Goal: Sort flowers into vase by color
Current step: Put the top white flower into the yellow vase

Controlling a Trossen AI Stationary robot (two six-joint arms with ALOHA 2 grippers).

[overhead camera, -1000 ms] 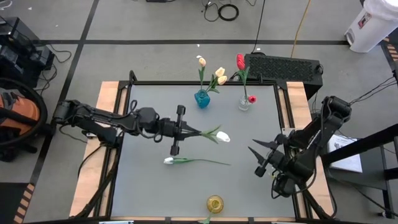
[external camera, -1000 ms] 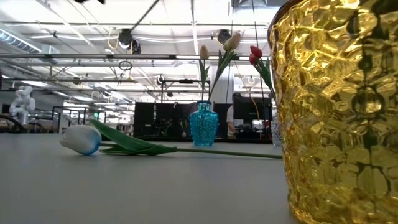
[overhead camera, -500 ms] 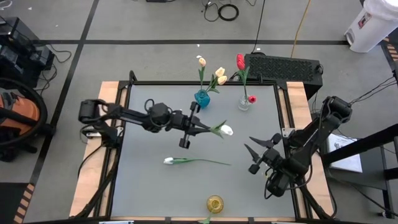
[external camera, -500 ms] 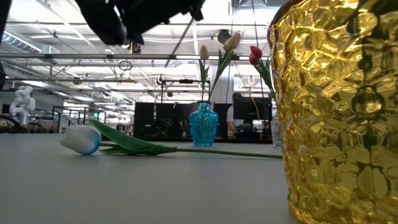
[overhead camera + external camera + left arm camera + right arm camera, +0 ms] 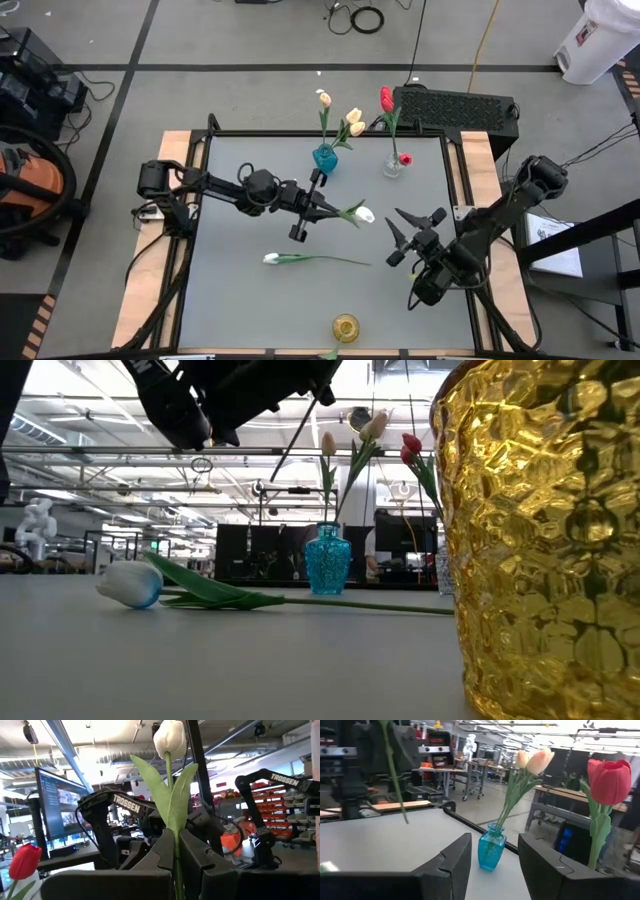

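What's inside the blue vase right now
The blue vase holds cream-yellow tulips: two buds show clearly in the right wrist view, and a third in the high view. Their green stems go in at the neck; the tinted glass hides how far down they reach.

Bright overhead ceiling lights glare; near gold vase (image 5: 545,540) looms blurred.

Over the last second the left gripper (image 5: 322,205) has sunk a little, still high above the grey table, and swung toward the table's middle, carrying the white-budded tulip with its long green stem (image 5: 352,213) pinched between its fingers — the flower has gone with it, nearer the blue glass vase (image 5: 324,157). The right gripper (image 5: 413,236), jaws apart, has moved inward — closer to the table's middle.
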